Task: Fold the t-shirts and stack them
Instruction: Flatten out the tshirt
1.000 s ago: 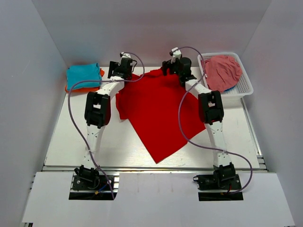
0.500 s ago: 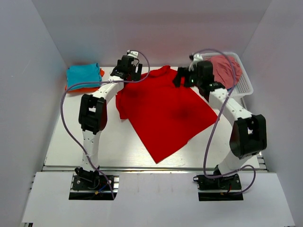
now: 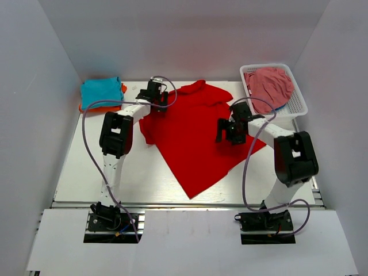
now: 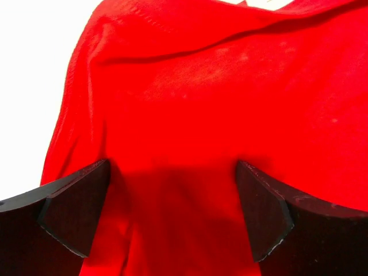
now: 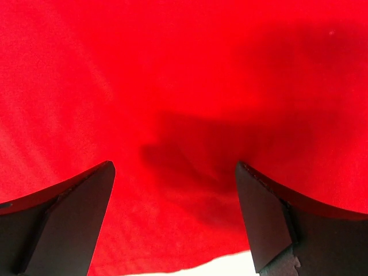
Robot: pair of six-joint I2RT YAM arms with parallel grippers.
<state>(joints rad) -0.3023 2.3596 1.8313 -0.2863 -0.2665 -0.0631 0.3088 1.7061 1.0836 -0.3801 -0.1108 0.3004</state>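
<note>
A bright red t-shirt [image 3: 192, 135] lies spread on the white table, one corner pointing toward the near edge. My left gripper [image 3: 154, 99] hovers open over its far left shoulder; in the left wrist view red cloth [image 4: 190, 115] fills the gap between the jaws, with nothing gripped. My right gripper [image 3: 230, 131] hangs open over the shirt's right side, near its hem; the right wrist view shows red cloth [image 5: 172, 86] between wide jaws. A teal folded t-shirt [image 3: 100, 91] rests on an orange one [image 3: 122, 89] at the far left.
A white mesh basket [image 3: 294, 103] at the far right holds a pink garment [image 3: 269, 85]. White walls close in the table on three sides. Purple cables loop off both arms.
The right arm swung from the far edge by the basket down over the shirt's right side. The left gripper dropped slightly onto the shoulder. The shirt's collar area now lies uncovered.
</note>
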